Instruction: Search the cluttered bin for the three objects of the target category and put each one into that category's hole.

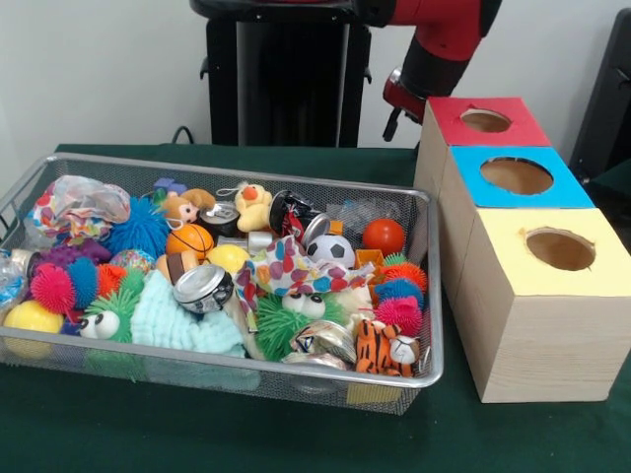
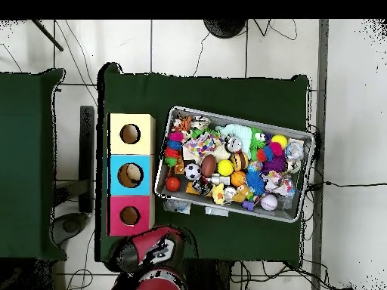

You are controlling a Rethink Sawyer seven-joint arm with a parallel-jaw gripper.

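Observation:
A wire mesh bin [image 1: 237, 365] [image 2: 243, 121] is packed with toys. Among them are a soccer ball [image 1: 331, 249] [image 2: 193, 171], a red ball [image 1: 383, 236] [image 2: 173, 183], a small basketball [image 1: 189, 239] [image 2: 238, 178] and a yellow ball [image 1: 228, 258] [image 2: 225, 168]. Crushed cans [image 1: 203, 287], a tiger plush [image 1: 385, 347], a yellow plush [image 1: 253, 205] and several spiky rubber balls [image 1: 52, 288] lie between them. Beside the bin stand the red box [image 1: 449, 113] [image 2: 117, 226], the blue box [image 1: 572, 192] [image 2: 117, 185] and the yellow box [image 1: 513, 276] [image 2: 143, 147], each with a round hole on top. My red arm [image 1: 444, 44] [image 2: 155, 253] is drawn back behind the red box. My gripper shows at its end.
The bin and boxes rest on a green cloth [image 1: 148, 434] [image 2: 227, 87]. A second green table [image 2: 26, 158] lies past the boxes in the overhead view. Cables run over the tiled floor [image 2: 348, 91].

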